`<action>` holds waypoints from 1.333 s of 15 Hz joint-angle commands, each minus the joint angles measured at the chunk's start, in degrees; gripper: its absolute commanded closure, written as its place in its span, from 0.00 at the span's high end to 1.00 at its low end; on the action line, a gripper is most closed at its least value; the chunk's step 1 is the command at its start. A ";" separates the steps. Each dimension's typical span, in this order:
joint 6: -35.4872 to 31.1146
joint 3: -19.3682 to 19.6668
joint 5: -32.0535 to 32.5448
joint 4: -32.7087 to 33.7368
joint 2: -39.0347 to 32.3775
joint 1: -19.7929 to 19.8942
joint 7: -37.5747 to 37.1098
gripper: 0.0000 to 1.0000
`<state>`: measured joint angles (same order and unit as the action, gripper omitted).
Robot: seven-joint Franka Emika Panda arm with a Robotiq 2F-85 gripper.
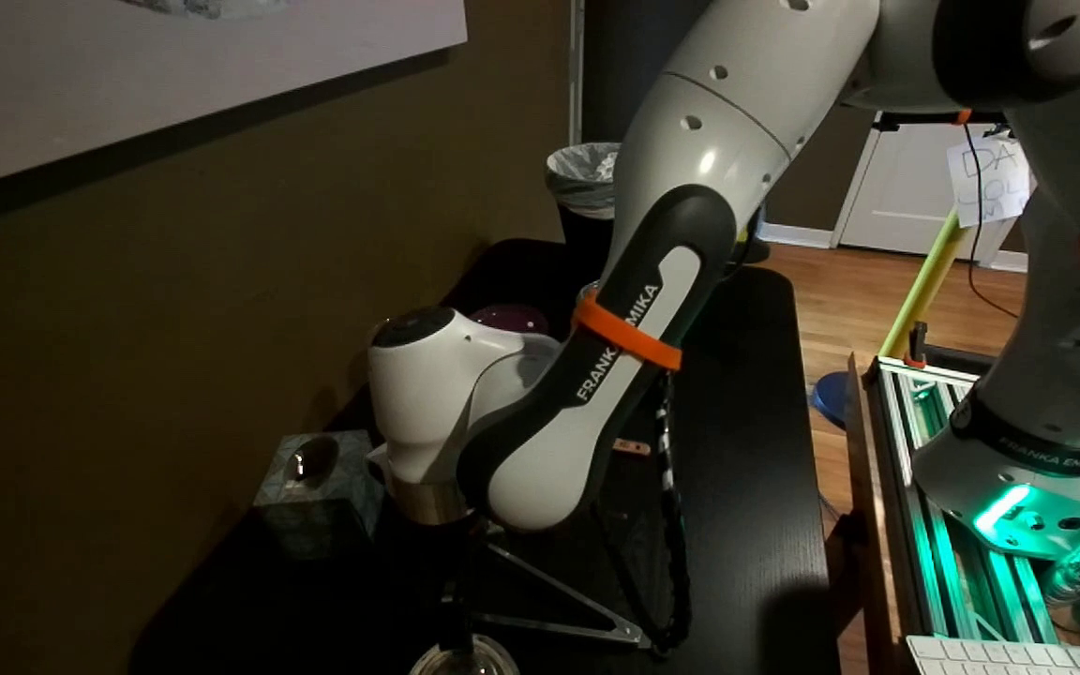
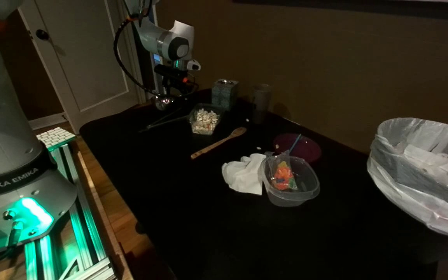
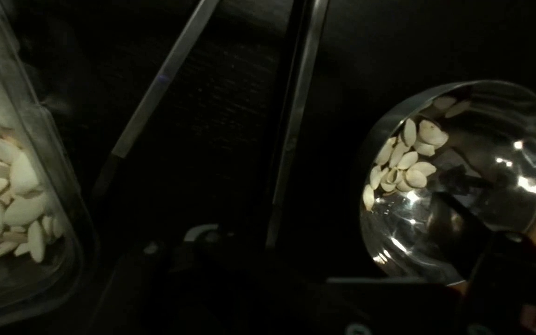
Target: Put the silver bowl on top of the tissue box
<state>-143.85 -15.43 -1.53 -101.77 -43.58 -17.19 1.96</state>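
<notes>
The silver bowl, with pale seeds inside, stands near the table edge. It also shows under the gripper in both exterior views, cut off by the frame bottom in one. My gripper looks open in the wrist view. Its right finger reaches down over the inside of the bowl, and the dark left finger lies outside the left rim. Whether the finger touches the bowl cannot be told. The grey patterned tissue box stands by the wall, also in an exterior view. Its top shows a dark shiny oval opening.
A clear tray of seeds stands between gripper and tissue box. Long metal tongs lie beside the bowl. A tall cup, wooden spoon, purple plate, white cloth and clear container are further along.
</notes>
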 commanded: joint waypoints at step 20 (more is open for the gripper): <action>9.02 5.27 3.31 16.71 -9.46 -8.42 -8.75 0.90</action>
<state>-136.82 -11.76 0.30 -86.32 -52.96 -23.58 -4.10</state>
